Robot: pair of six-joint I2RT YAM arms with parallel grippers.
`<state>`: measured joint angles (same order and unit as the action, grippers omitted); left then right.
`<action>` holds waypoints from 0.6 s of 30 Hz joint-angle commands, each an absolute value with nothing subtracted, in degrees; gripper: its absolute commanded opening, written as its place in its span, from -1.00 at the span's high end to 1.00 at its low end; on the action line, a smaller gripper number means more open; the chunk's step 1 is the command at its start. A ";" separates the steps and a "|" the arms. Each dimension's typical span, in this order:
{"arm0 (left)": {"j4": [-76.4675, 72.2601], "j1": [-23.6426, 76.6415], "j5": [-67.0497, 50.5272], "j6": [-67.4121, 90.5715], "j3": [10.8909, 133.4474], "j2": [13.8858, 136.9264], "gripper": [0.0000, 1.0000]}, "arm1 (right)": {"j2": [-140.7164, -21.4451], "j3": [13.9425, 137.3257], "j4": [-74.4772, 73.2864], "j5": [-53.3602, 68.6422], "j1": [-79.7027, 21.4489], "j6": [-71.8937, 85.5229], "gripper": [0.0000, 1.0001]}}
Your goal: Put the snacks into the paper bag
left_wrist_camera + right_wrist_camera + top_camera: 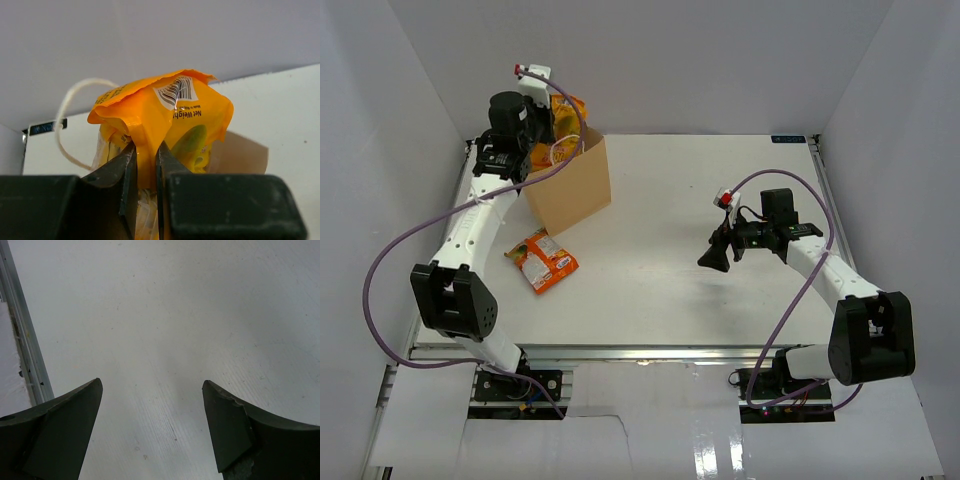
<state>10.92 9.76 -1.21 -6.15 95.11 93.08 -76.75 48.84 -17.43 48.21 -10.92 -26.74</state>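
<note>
Top cam: my left gripper (558, 118) hung over the paper bag (572, 188), far left; one orange packet (544, 262) lay on the table (670, 300) beside it. Left wrist: jaws pinched a yellow-orange packet (165, 112). Right wrist: right gripper (152, 390) stood wide apart, holding nothing.

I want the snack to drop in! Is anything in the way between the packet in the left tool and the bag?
Nothing visible does. The left tool pinches the packet by the open top of the bag. A white handle loops beside the packet, not under it as far as can be seen.
</note>
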 commanded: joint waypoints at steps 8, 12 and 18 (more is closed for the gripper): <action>2.46 9.84 -1.85 -3.08 90.44 80.87 -0.55 | -76.55 48.34 -16.35 50.62 -10.81 -26.37 -0.73; 3.60 9.76 1.12 -1.15 92.28 78.84 -0.91 | -76.55 48.34 -16.79 50.80 -10.90 -26.54 -0.73; 12.46 9.75 12.09 8.33 90.19 70.43 -0.96 | -76.82 48.69 -17.58 51.24 -10.99 -26.98 -0.74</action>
<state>7.03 9.89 4.10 1.89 91.44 75.77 -76.75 48.84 -17.47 49.50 -10.94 -26.74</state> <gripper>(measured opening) 0.979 0.868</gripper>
